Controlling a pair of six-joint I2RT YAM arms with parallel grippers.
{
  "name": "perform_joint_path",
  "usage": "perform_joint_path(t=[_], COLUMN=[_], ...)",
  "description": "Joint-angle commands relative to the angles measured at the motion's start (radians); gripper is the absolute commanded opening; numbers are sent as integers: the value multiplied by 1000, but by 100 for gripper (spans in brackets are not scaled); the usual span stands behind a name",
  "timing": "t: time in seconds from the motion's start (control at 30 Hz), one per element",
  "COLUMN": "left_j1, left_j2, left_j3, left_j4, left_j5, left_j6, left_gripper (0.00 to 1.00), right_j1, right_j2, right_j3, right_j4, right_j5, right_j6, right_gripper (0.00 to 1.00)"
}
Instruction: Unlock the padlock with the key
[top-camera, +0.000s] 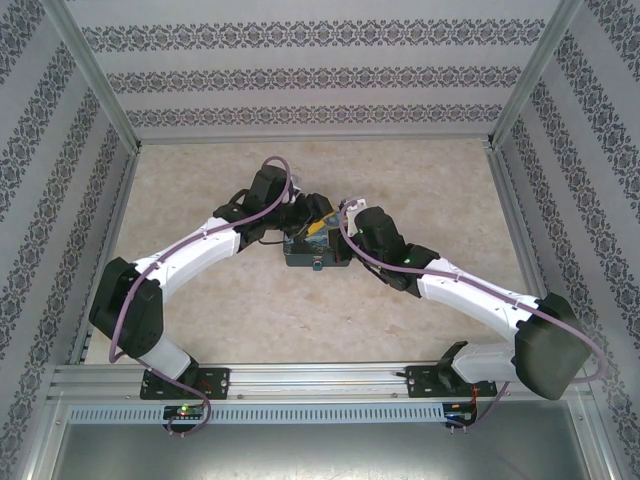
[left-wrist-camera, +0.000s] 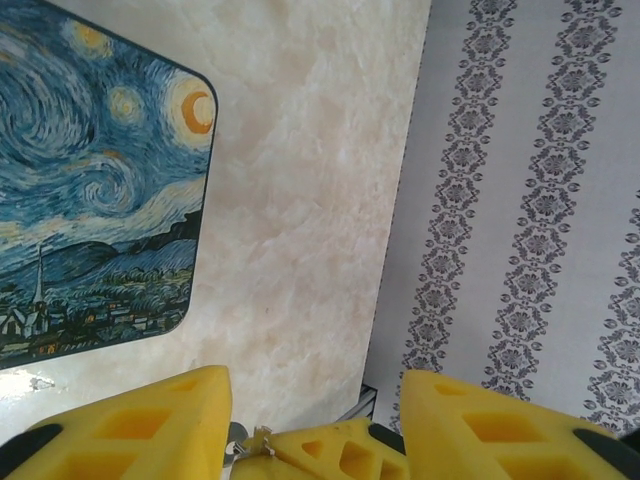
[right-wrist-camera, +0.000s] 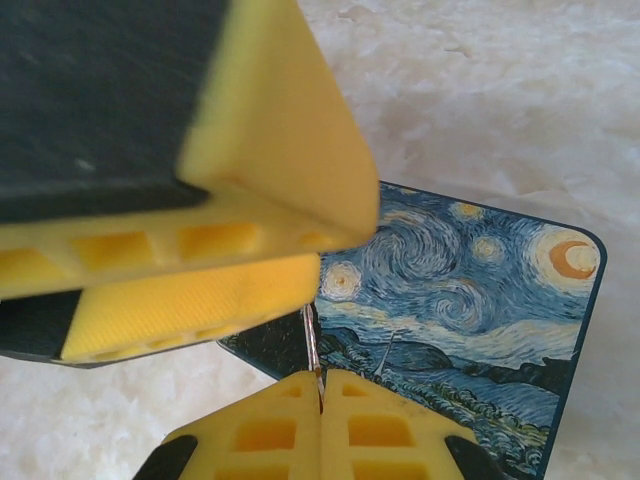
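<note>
The right gripper (right-wrist-camera: 320, 388), at lower centre, pinches the key (right-wrist-camera: 311, 342) while the left gripper (left-wrist-camera: 315, 385) stands half open around it, so a skewed closing could knock it loose.

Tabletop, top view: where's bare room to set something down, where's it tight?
Free: the table band between the tin and the base rail, flanked by both arms; the far strip between tin and back wall; both far corners. Tight: centre, where left gripper and right gripper meet by the tin.
</note>
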Motion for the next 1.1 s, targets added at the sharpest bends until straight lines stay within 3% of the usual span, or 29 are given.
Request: perform_joint_path(t=[0.0,0.37,0.83,0.87,0.93,1.07], left_j1=[-20,-33,-33,-33,-30,-20], left_j2=[23,51,73,77,78,68], left_j3=[-6,-6,-20,-23,-31,-41], left_j4=[-6,8,32,40,60,83], left_j5=[-6,-20,-14,-12,-14,-33], left_j6=[-11,-27,-25,-24,-14,37], left_gripper=[45,21,0,0,0,0], right_j1=[17,38,37,32,18,-56], right_j2=[5,8,3,-3,-27,-110], right_j3=[36,48,47,48,42,11], right_j4=[-14,-32,-32,-43,-58,-88], right_j5=[42,67,81,89,93,56], right_j6=[-36,-58,-40,-36,-24,50], right_gripper=[0,0,0,3,26,57])
